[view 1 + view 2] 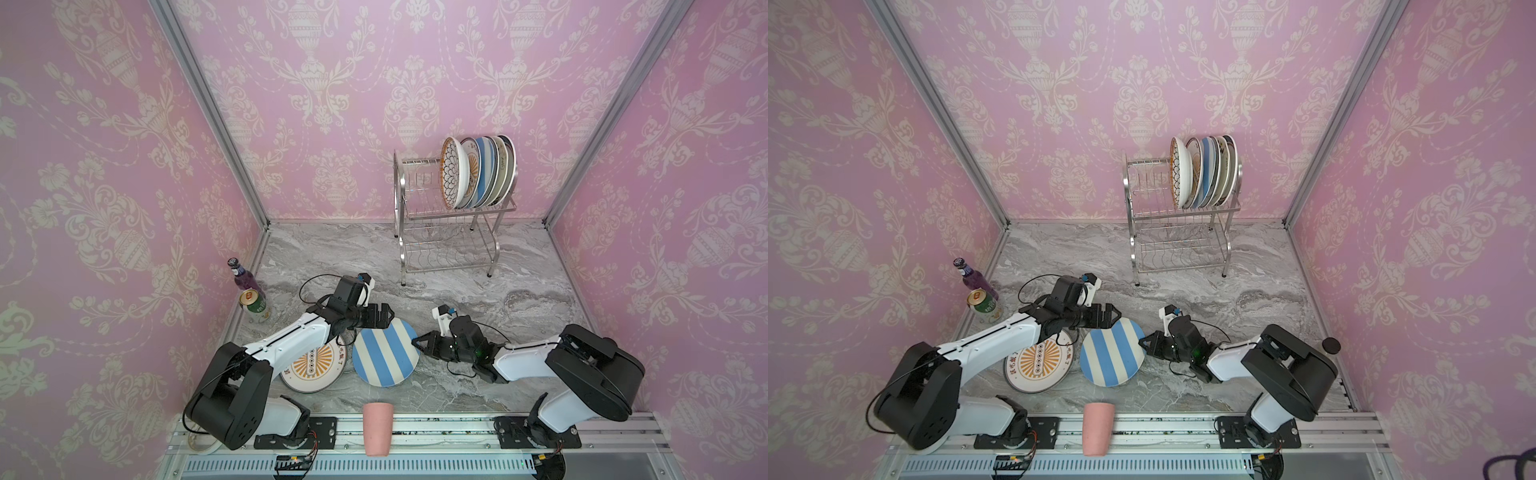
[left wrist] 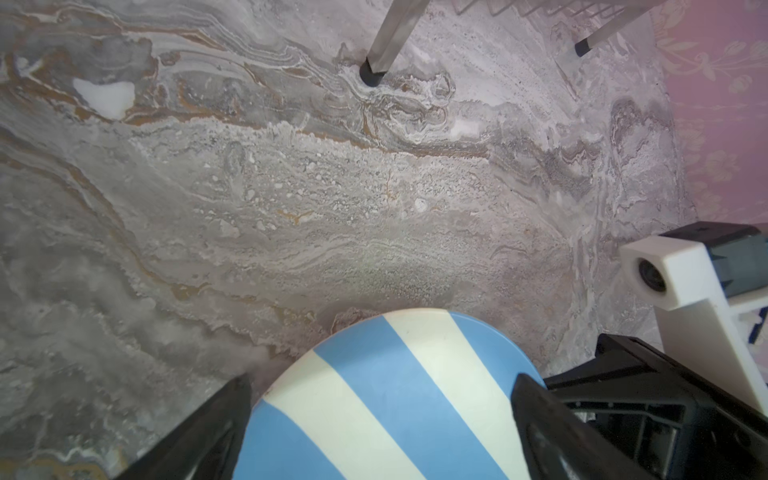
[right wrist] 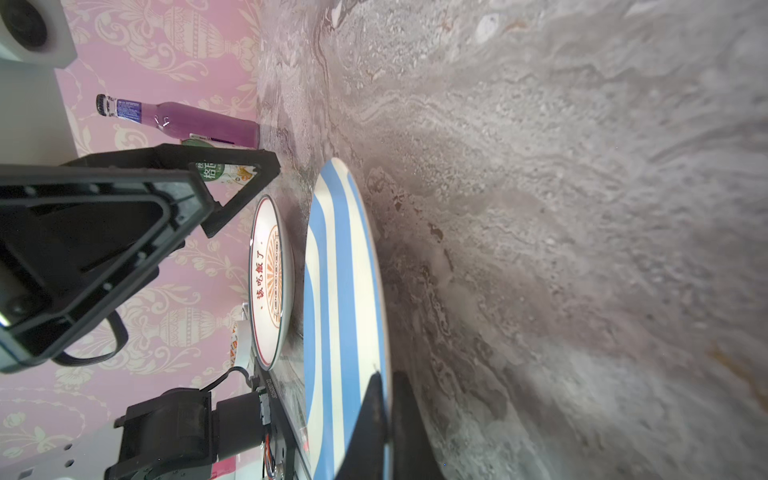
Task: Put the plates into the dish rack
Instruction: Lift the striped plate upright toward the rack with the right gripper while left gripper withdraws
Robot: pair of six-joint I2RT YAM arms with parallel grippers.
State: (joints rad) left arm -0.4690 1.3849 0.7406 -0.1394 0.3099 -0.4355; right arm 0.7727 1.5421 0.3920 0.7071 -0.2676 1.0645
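My right end effector is clamped shut on the rim of the blue-white striped plate, one finger on top of the edge and one under it. It grips the side of the plate that faces the right arm. The plate sits low on the marble worktop, but I cannot tell whether its gripped edge is lifted.

My left end effector hangs over the far edge of the same plate. Its jaws are spread wide to either side of the rim and hold nothing.

Just beside the striped plate, on the left arm's side, the orange-sunburst plate lies flat, partly under the left arm. I cannot tell whether the two rims touch.

Well beyond the striped plate, toward the back wall, stands the dish rack. A row of plates stands on edge in its upper tier.

Nearer the rig's rail than the striped plate is a pink cup. Past the sunburst plate, by the side wall, I see a purple bottle and a green can.
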